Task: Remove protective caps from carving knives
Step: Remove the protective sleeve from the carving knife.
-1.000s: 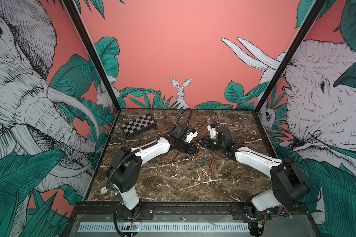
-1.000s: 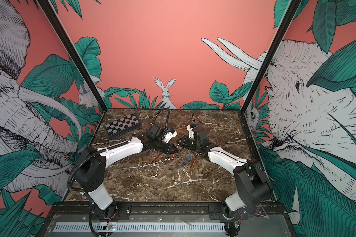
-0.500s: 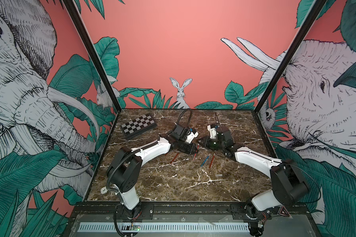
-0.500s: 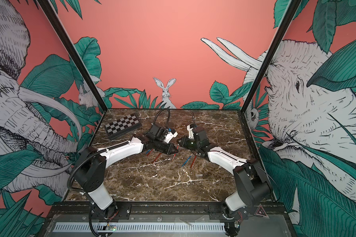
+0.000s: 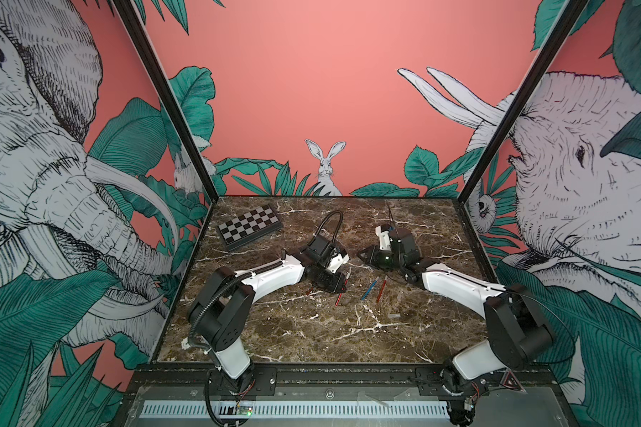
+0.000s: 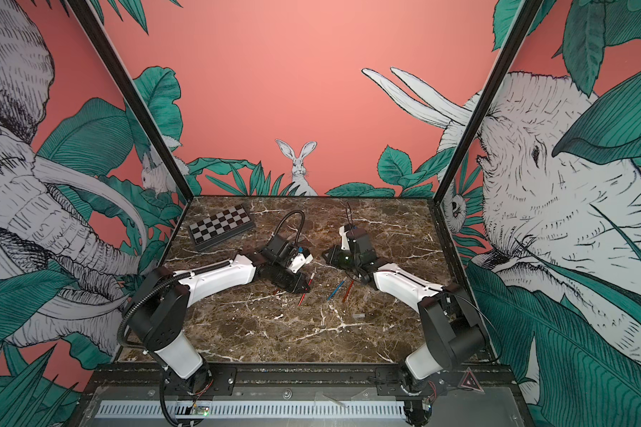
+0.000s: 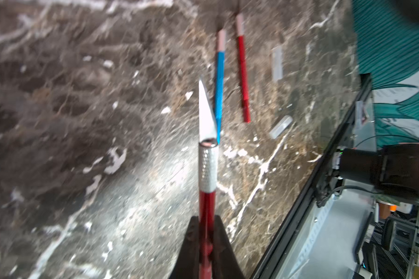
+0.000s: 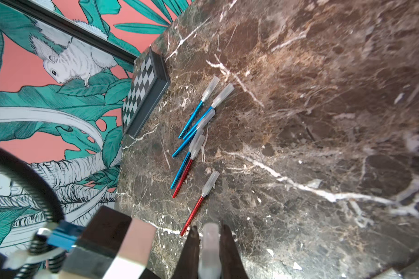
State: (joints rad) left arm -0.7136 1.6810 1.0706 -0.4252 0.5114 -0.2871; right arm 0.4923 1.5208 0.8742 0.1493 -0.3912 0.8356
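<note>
carving knives [image 8: 191, 118] metallic blue or red, protective caps [image 8: 209, 90] clear, board [image 5: 250, 225] black-and-silver checkered, tabletop [image 5: 311, 332] brown marble veined white.

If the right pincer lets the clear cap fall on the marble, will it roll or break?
Probably it rolls: the clear cap in the right pincer is a smooth round tube, and the marble table looks flat. It is likely very light, being thin translucent plastic. Breaking seems unlikely: another loose cap lies whole there.
</note>
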